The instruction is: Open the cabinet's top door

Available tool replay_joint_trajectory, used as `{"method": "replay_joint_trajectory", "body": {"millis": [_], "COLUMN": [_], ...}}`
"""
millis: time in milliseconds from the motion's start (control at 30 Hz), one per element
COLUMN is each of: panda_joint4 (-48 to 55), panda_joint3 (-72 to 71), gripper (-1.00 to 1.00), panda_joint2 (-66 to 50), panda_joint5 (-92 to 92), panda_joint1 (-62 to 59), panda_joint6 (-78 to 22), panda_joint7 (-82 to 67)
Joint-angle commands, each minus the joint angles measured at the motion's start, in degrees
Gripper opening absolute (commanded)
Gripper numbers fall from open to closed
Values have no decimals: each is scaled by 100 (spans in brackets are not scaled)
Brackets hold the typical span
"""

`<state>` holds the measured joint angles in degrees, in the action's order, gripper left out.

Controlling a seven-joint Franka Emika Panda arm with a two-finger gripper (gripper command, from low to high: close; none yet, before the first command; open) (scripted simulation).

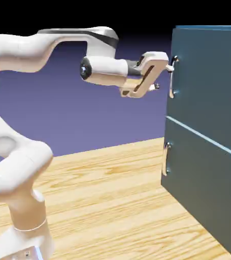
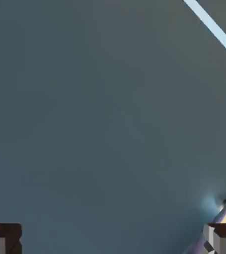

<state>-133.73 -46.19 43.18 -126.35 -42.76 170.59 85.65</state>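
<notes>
Wooden tabletop (image 1: 112,193), violet backdrop; cabinet (image 1: 208,167) stands at right. Fingers (image 1: 164,68) are spread wide, empty, just beside the top door (image 1: 213,81) handle (image 1: 173,76). Approach step judged; next, handle must be straddled, gripped, then pulled.

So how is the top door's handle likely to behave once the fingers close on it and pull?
The top door's handle is a thin curved silver bar fixed at both ends, so it probably stays stiff. Its smooth metal look suggests the open gripper could slip along it. The top door is a tall flat panel, so it likely swings rather than bends.
</notes>
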Motion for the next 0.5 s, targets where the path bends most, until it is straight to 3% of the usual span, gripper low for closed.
{"method": "replay_joint_trajectory", "body": {"millis": [0,467], "panda_joint4": [54,807], "panda_joint3": [-91,-1367], "gripper": [0,0], "panda_joint2": [21,311], "panda_joint5": [-250,-3738], "panda_joint1": [-86,-1286], "panda_joint6": [-7,-101], "panda_joint7": [85,1278]}}
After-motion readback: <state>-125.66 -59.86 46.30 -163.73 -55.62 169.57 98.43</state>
